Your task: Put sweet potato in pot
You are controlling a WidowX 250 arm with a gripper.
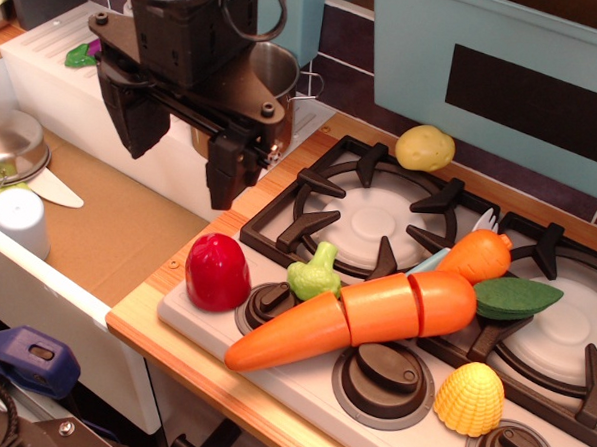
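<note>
The toy stove (pixel 445 291) fills the right and centre, its white front panel reaching the wooden counter's front left corner; every place below is given from it. Off its left side a sunken sink area (pixel 108 224) with a brown floor lies open, holding a white cup (pixel 18 219) and a shallow steel dish (pixel 7 143) at the far left.

Off the stove's left side hangs the black gripper (pixel 183 142), its two fingers spread wide with nothing between them, tips over the sink's edge. Behind it, partly hidden, stands the pot (pixel 276 77), just beyond the stove's back left corner on the white ledge.

Across the stove's front lies the long sliced carrot (pixel 359 317), angled from the knob row up to the right grate. A smaller orange carrot (pixel 474 255) and a green leaf (pixel 515 297) rest by its upper end.

A red bell pepper (pixel 217 271) stands on the stove's front left corner, close to the panel's left edge, with bare counter in front and open air above it. Just to its right sits a green broccoli piece (pixel 314 272). A yellow corn piece (pixel 469 398) rests on the front knob row, and a small yellow potato (pixel 425 147) sits at the stove's back edge.
</note>
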